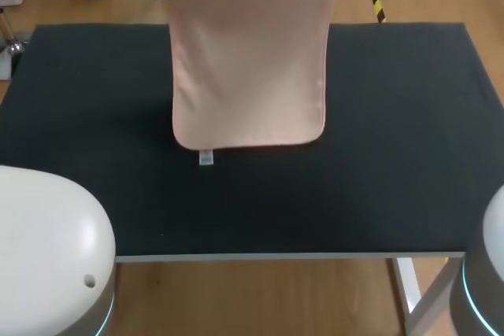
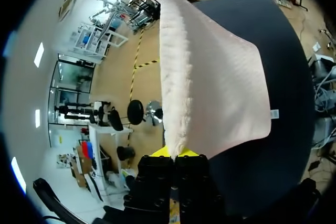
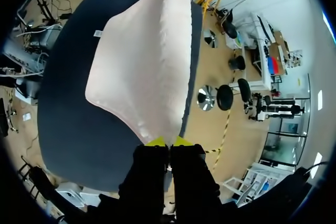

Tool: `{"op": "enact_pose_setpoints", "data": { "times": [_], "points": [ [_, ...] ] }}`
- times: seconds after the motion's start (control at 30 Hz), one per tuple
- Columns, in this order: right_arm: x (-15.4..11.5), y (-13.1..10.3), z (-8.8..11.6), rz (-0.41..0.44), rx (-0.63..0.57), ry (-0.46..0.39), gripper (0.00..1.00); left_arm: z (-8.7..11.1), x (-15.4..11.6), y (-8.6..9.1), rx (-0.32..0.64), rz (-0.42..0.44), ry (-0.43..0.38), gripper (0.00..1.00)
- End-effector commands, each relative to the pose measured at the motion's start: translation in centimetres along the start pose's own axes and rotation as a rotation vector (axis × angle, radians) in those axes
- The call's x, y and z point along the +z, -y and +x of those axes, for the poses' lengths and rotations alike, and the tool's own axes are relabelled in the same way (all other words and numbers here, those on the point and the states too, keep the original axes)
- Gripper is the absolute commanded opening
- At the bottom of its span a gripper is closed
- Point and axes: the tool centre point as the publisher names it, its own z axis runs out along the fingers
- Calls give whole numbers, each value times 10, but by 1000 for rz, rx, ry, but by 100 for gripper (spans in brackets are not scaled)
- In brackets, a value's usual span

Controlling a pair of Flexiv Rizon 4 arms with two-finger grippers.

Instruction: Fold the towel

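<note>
Pinching towel (image 1: 248,60) by corners, L hand (image 2: 175,153) & R hand (image 3: 168,141) hold it over table (image 1: 394,155).

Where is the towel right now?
In the head view the towel hangs over the far middle of the table, its upper corners pinched by the left gripper and the right gripper.

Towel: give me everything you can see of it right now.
The towel is pale pink and fleecy-looking, roughly rectangular, with rounded lower corners and a stitched hem. A small white tag hangs from its lower edge. It is held up by its two top corners and spread between them: the left claw is shut on one, the right claw on the other. It hangs over the black table. I cannot tell if its lower edge touches the surface.
</note>
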Motion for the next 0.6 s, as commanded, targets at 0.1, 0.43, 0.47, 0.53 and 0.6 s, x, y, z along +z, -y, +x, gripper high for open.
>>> {"op": "enact_pose_setpoints", "data": {
  "times": [0.1, 0.43, 0.47, 0.53, 0.6],
  "points": [
    [-10, 1, -27, 13, -9, 30, 0, -40, -3, 11, 2, -9, 39, 0],
    [-25, 6, -80, 18, -9, 125, 0, -97, -5, 13, -13, -8, 117, 0],
    [-25, 7, -87, 18, -8, 138, 0, -101, -4, 13, -11, -14, 129, 0],
    [-27, 7, -97, 13, -17, 148, 0, -109, -2, 13, -12, -9, 138, 0],
    [-27, 6, -110, 16, -22, 161, 0, -117, 0, 14, -13, -12, 149, 0]
  ]
}}
